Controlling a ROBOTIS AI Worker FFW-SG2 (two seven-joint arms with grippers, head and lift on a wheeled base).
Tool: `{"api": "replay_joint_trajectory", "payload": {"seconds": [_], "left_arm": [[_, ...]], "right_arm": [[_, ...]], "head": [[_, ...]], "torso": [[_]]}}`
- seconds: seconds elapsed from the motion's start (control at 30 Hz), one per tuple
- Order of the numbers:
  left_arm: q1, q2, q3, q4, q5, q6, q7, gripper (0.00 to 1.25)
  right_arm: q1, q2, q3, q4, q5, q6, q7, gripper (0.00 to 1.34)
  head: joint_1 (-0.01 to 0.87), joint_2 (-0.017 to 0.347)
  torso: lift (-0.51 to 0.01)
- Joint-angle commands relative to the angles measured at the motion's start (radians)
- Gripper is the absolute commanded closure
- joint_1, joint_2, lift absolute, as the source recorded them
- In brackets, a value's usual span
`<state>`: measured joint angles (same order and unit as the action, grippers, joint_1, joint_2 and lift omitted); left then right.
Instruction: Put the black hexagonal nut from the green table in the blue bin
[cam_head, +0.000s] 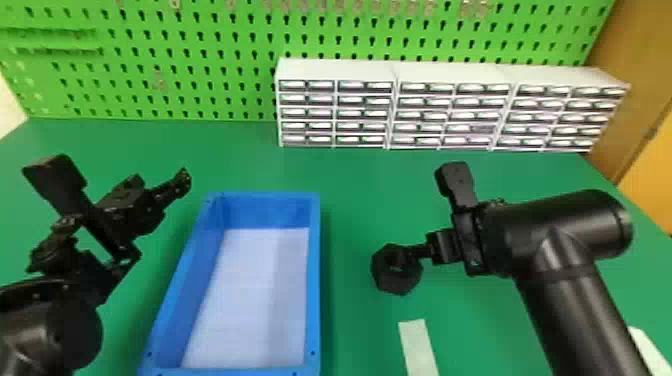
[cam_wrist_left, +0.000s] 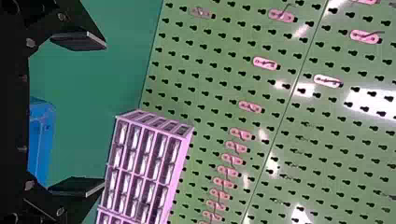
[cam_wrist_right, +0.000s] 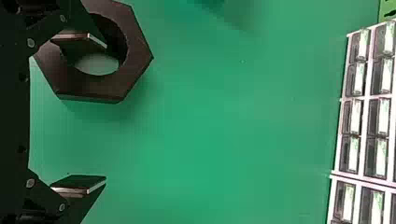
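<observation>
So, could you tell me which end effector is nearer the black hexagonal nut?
The right end effector, one finger at the nut; the left end effector is across the blue bin from it.

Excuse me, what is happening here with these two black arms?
The open right tool is at the black hexagonal nut, one finger at its hole, without gripping it. The nut lies on the green table, right of the blue bin. The left tool, also open, is left of the bin.

Head cam's up high aimed forward-down, left wrist cam faces the pegboard (cam_wrist_left: 261, 154), right one's close over the green table (cam_wrist_right: 210, 140), all catching the drawer units (cam_head: 450, 74).
</observation>
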<state>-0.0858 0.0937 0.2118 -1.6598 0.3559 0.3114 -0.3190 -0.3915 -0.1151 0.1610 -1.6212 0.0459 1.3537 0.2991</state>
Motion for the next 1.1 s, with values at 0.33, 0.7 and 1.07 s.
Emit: {"api": "replay_joint_trajectory", "payload": {"seconds": [0.33, 0.7, 1.07], "left_arm": [[0.001, 0.001, 0.0, 0.0, 0.0, 0.0, 0.0, 0.24], [0.001, 0.0, 0.0, 0.0, 0.0, 0.0, 0.0, 0.24], [0.001, 0.0, 0.0, 0.0, 0.0, 0.0, 0.0, 0.24]], "right_arm": [[0.01, 0.0, -0.003, 0.024, 0.005, -0.039, 0.0, 0.28], [0.016, 0.0, -0.001, 0.035, 0.003, -0.071, 0.0, 0.28], [0.019, 0.0, 0.0, 0.053, -0.004, -0.097, 0.0, 0.28]], "head": [[0.692, 0.009], [0.692, 0.009], [0.692, 0.009]], "torso": [[-0.097], [-0.097], [-0.097]]}}
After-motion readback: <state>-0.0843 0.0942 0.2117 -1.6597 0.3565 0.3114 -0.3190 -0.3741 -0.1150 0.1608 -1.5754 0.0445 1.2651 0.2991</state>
